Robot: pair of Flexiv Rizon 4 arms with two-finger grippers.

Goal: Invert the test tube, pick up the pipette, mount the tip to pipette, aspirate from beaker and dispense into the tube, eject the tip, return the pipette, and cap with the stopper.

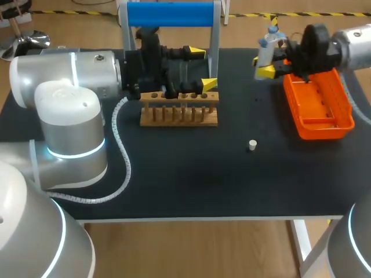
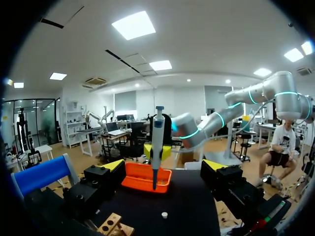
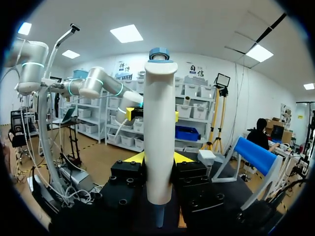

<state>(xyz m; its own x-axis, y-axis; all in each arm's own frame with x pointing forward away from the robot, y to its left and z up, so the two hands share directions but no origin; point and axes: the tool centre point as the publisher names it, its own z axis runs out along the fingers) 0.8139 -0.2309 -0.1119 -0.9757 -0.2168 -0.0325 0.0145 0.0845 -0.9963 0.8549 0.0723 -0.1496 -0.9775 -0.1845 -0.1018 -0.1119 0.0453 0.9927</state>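
Observation:
My right gripper is shut on the white pipette with a blue top, holding it upright in the air over the mat, left of the orange tray's far end. In the right wrist view the pipette stands between the yellow tips of that gripper. My left gripper is open and empty above the wooden rack, partly hiding it. From the left wrist view, the left gripper faces the pipette. The white stopper lies on the mat. I cannot make out a tube or beaker.
A blue roll on a metal stand rises at the table's far edge behind the rack. The orange tray sits at the right, with the stopper on the black mat between tray and rack.

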